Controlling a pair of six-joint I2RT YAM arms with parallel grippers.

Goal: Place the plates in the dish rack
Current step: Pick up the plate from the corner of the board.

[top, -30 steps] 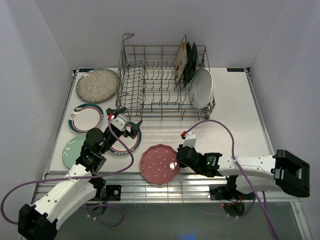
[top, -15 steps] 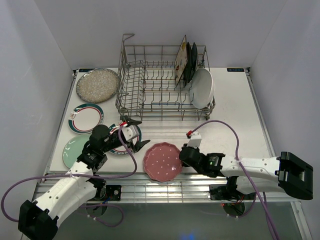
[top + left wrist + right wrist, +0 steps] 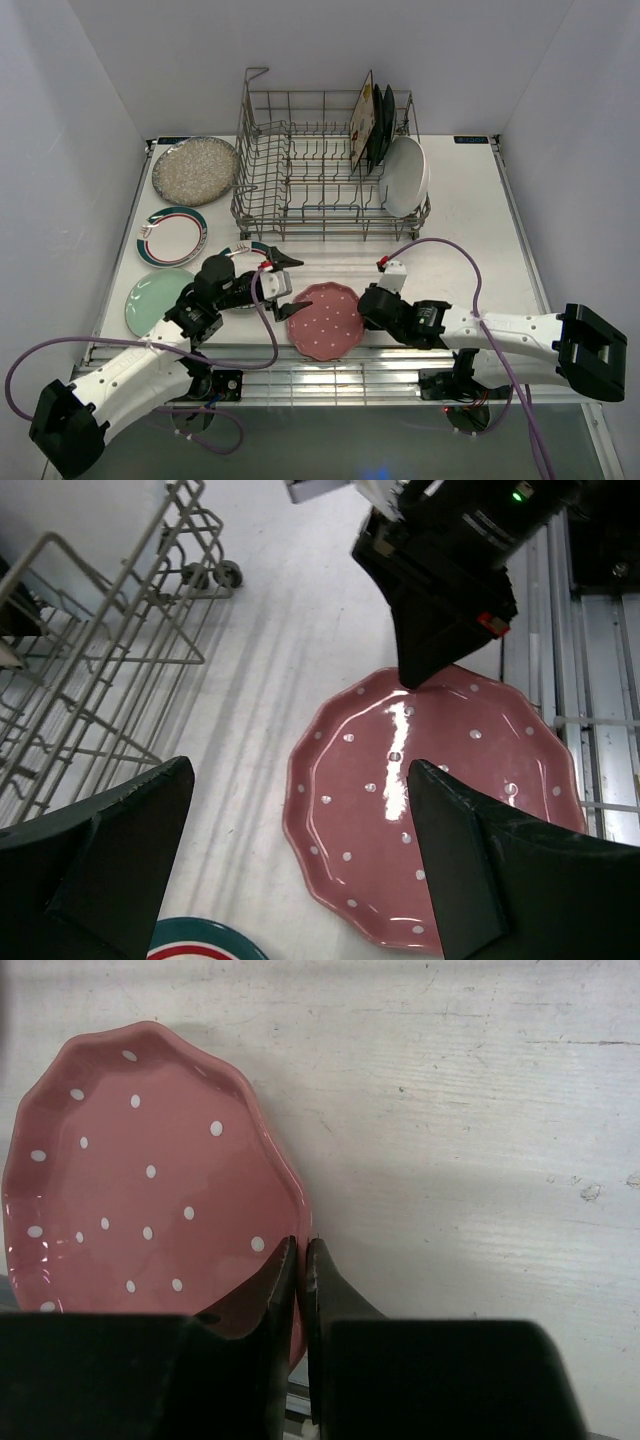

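So, pink plate (image 3: pixel 322 325): lower middle of the top view, on the table (image 3: pixel 480 220), well apart from the dish rack (image 3: pixel 300 215) up in the upper middle.
right gripper (image 3: pixel 298 1260): pinched shut on the pink plate's rim, on the edge facing the right of the top frame.
left gripper (image 3: pixel 292 288): jaws spread as wide as they go, nothing in them, sitting just off the plate's upper-left edge.
what it all hangs on: the rack lies straight up-frame from the plate, so the plate probably has to be tipped onto its edge and carried that way.
long axis: none really, it's a round scalloped thing, so the rim is what gets grabbed.
nearer arm: both are right at it, but only the right one has hold.
left wrist view: shows the plate framed between its own two fingers (image 3: pixel 120 850), the black right gripper coming onto the far rim at top, rack wires upper left.
right wrist view: shows the rim going in between the closed fingers; no rack, no other arm.
top view: only one showing four standing plates (image 3: pixel 405 175) at the rack's right end.
lifted or not: can't tell from any view.
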